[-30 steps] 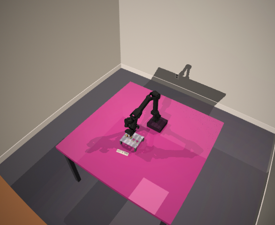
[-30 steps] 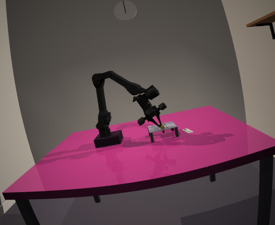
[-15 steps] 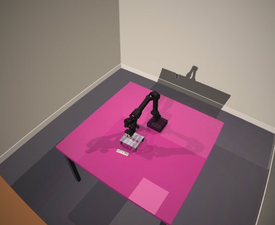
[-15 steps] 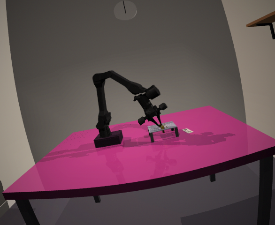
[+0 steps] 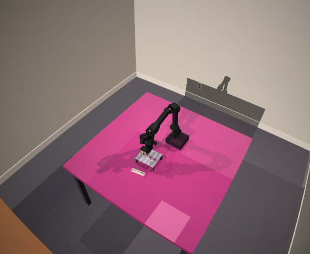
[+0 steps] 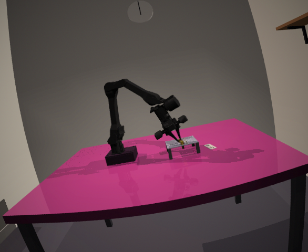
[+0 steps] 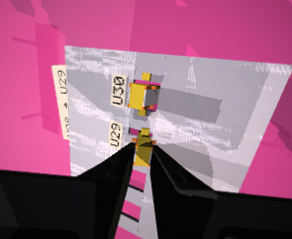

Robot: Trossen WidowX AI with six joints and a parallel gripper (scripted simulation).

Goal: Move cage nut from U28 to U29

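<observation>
One cage nut (image 7: pixel 144 152), gripped (snugly) by nearly closed gripper (image 5: pixel 145 153) (image 6: pixel 181 140) (image 7: pixel 145 146)

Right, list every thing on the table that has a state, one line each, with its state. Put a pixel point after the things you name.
Pincer (image 6: pixel 181 139) (image 7: pixel 145 145): shut on the near nut.
Near nut (image 7: pixel 144 157): gripped, at the U29 label; whether it is clipped in, cannot tell.
Far nut (image 7: pixel 138 97): at the U30 label, out of the pincer; wings under the plate hidden.
Rail plate (image 5: pixel 156 156) (image 6: pixel 173 143) (image 7: pixel 185 75): standing on its legs.
Loose label (image 5: pixel 137 171) (image 6: pixel 210 146) (image 7: pixel 61 97): lying flat beside the plate.

Pink table (image 5: pixel 117 188) (image 6: pixel 159 187) (image 7: pixel 16 149); yellow nuts (image 7: pixel 137 97); black hand (image 5: pixel 146 150) (image 6: pixel 180 139) (image 7: pixel 145 149).
</observation>
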